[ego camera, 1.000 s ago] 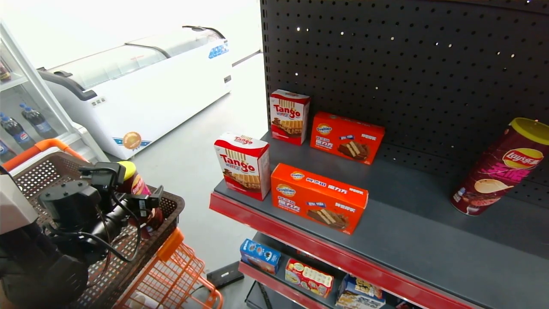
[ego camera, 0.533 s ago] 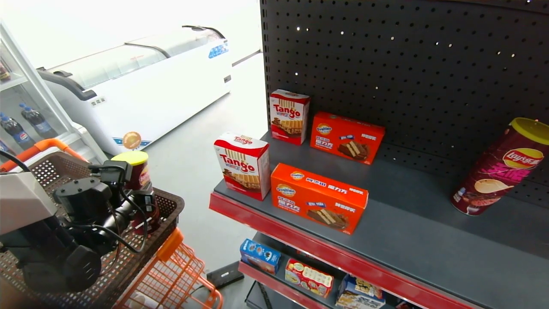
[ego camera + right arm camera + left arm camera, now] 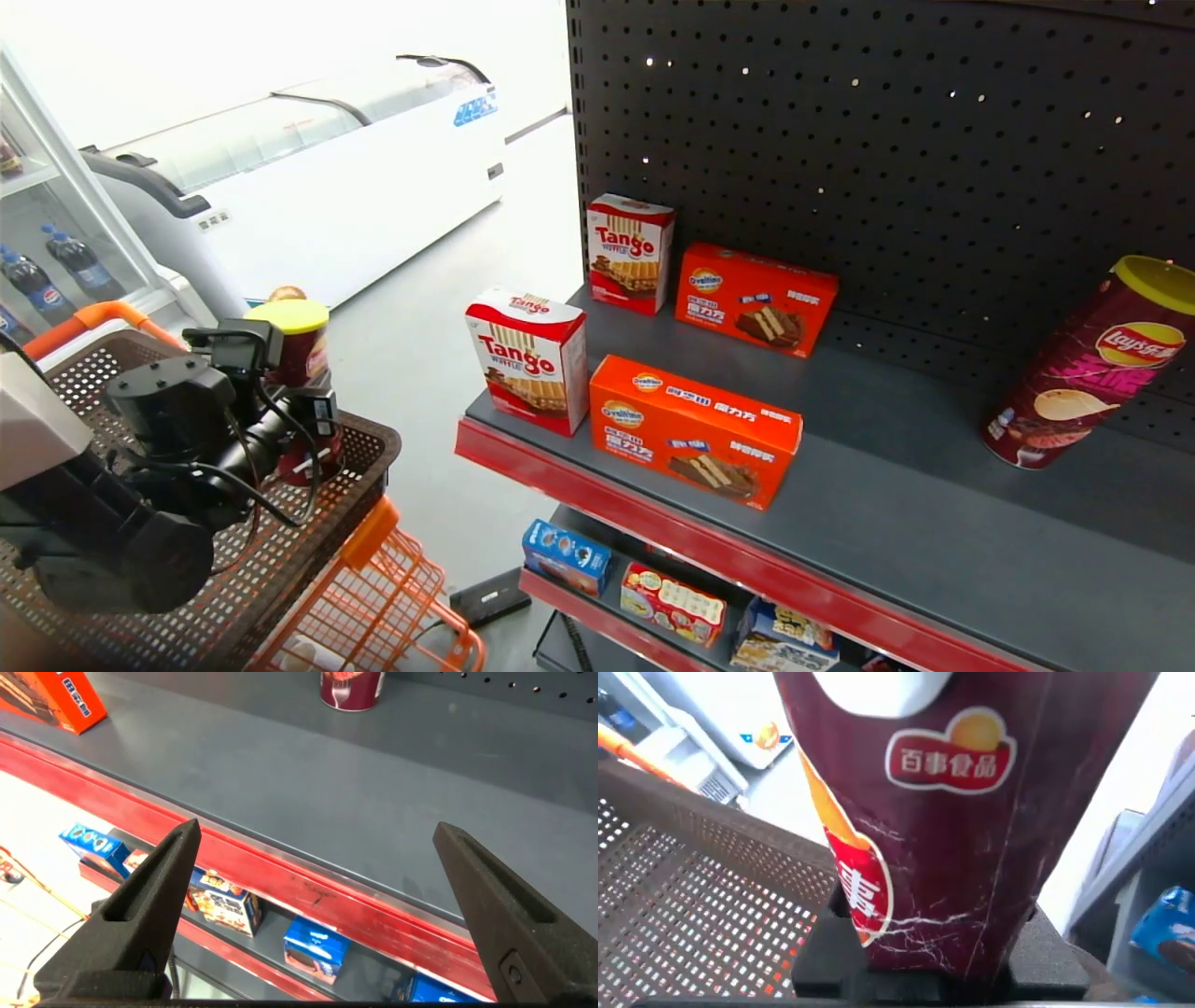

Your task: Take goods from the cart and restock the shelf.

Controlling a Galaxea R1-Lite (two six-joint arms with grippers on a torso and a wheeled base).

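The chip canister point(image 3: 943, 831) wore a glossy printed skin under a smooth yellow plastic lid point(image 3: 286, 315). The shelf point(image 3: 934, 523) deck looked matt grey metal, the cart basket point(image 3: 271, 560) brown perforated plastic.

The grey shelf point(image 3: 915, 523) carries two wafer boxes point(image 3: 527, 359), two orange boxes point(image 3: 695, 431) and a chip can point(image 3: 1088, 364).

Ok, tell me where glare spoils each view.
Head view: daylight washes out the floor by the freezer; pinpoints shine through the pegboard. Left wrist view: white wash-out beside the chips can. Right wrist view: even light on the shelf, right gripper dark.
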